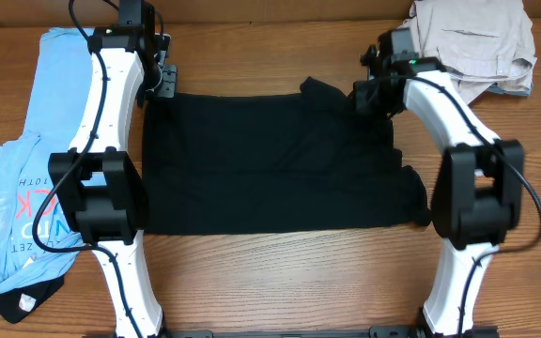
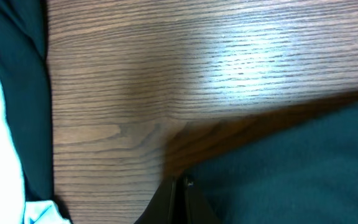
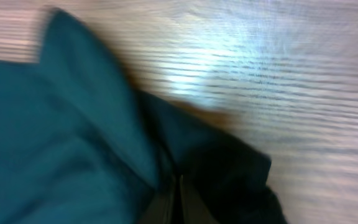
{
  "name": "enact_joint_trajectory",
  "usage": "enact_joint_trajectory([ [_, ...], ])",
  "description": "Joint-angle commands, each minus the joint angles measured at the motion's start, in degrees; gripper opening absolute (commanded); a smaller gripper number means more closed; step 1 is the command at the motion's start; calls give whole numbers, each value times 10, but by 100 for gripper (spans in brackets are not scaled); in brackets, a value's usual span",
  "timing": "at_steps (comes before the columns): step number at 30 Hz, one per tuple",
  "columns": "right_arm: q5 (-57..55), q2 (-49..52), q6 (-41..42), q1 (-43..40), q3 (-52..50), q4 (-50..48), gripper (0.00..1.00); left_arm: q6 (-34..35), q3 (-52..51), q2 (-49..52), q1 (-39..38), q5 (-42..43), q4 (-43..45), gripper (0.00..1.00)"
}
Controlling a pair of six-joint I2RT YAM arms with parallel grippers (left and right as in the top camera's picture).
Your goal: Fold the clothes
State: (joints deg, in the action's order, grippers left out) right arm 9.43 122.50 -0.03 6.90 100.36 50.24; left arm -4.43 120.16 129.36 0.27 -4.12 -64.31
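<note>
A black garment lies spread flat on the wooden table. My left gripper is at its far left corner. In the left wrist view the fingers are shut, pinching the cloth's edge. My right gripper is at the far right corner, where the cloth is bunched. In the right wrist view the fingers are shut in the dark folds. The pinched cloth itself is hidden between the jaws.
A light blue T-shirt lies along the left edge, with a dark piece under its near end. A beige garment pile sits at the back right. Bare wood shows along the front edge.
</note>
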Motion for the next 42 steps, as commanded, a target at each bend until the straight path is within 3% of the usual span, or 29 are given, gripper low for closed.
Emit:
enact_joint_trajectory([
  [1, 19, -81, -19, 23, 29, 42, 3, 6, 8, -7, -3, -10, 1, 4],
  [7, 42, -83, -19, 90, 16, 160, 4, 6, 8, -7, -3, -7, 6, 4],
  [12, 42, -79, -13, 171, -62, 172, 4, 6, 8, -7, -3, -7, 10, 4],
  [14, 41, -79, -6, 192, -92, 172, 16, 6, 8, -7, -3, -7, 12, 4],
  [16, 32, -79, 11, 200, -108, 172, 17, 6, 8, -7, -3, -7, 12, 4],
  [21, 23, -90, 31, 168, -81, 172, 24, 6, 8, -7, -3, -8, 14, 4],
  [26, 22, -106, 30, 108, -30, 164, 53, 6, 8, -7, -3, -7, 15, 4],
  [29, 22, -104, 30, 75, -26, 154, 63, 6, 8, -7, -3, -7, 16, 4],
  [42, 117, -69, 66, 61, -103, 124, 64, 6, 8, -3, -3, -7, 16, 4],
])
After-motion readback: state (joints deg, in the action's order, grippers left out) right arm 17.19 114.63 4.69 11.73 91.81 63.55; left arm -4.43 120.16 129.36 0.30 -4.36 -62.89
